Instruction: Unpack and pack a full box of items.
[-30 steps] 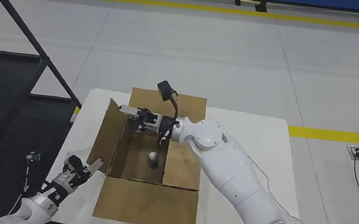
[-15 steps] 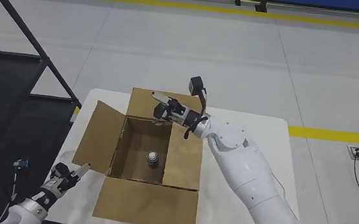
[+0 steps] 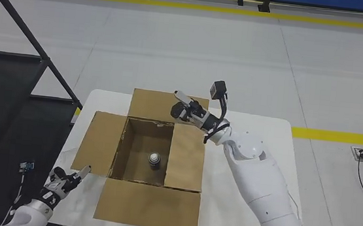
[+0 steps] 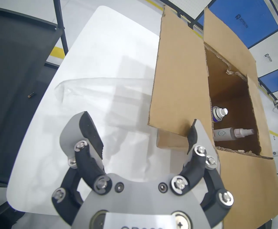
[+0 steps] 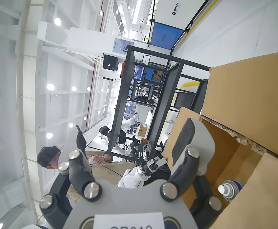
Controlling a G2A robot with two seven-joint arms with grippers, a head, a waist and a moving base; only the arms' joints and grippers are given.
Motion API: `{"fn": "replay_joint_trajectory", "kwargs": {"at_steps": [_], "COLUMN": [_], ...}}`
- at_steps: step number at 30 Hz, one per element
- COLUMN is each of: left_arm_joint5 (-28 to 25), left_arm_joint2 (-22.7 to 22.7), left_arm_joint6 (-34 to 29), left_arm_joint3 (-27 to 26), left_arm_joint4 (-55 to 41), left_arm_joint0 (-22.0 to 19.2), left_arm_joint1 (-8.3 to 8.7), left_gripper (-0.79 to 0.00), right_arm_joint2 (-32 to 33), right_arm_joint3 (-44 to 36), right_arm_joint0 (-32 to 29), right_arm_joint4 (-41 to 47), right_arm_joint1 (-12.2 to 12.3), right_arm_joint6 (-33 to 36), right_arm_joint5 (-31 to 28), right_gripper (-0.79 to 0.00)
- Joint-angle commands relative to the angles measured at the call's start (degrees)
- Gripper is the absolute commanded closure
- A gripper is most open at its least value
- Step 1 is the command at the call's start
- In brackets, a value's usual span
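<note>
— Where does the box (image 3: 149, 205) sit?
— Open, mid-table (image 3: 107, 102). A can (image 3: 154, 159) stands upright on its floor, closer to the near wall, nozzle up. A bottle (image 4: 233, 132) lies on its side hard by that near wall, with its long axis along the wall as far as we can tell.

— And our grippers?
— Both are spread wide and hold nothing. The right gripper (image 3: 181, 105) hangs over the far rim of the box, at the far flap (image 3: 153, 100). The left gripper (image 3: 74, 173) is by the table's near-left corner, outside the left flap (image 3: 100, 141).

— Which do we send for the can?
— The right, we judge. From it the can lies down and toward the near edge, with only open air between. From the left gripper, the left flap and the wall under it stand in the way.

— Approach?
— The can's axis is vertical, so we'd come down from above and close across its body below the nozzle. The bottle would need a grip across its width, and the near wall crowds it.
</note>
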Motion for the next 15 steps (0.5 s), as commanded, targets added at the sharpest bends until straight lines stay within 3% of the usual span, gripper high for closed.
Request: {"fn": "replay_joint_trajectory", "kwargs": {"at_steps": [1, 15], "left_arm_joint5": [0.37, -0.55], "left_arm_joint2": [0.15, -0.87], "left_arm_joint6": [0.03, 0.65], "left_arm_joint3": [0.49, -0.94], "left_arm_joint4": [0.46, 0.66], "left_arm_joint0": [-0.27, 1.56], "left_arm_joint1": [-0.03, -0.25], "left_gripper": [-0.785, -0.785], "right_arm_joint2": [0.28, 1.69], "right_arm_joint3": [-1.06, -5.97], "right_arm_joint0": [-0.71, -3.9], "right_arm_joint4": [-0.15, -0.98], "right_arm_joint1": [0.18, 1.14], "right_arm_joint6": [0.09, 0.18], "right_arm_joint5": [0.31, 1.27], "right_gripper": [-0.785, -0.785]}}
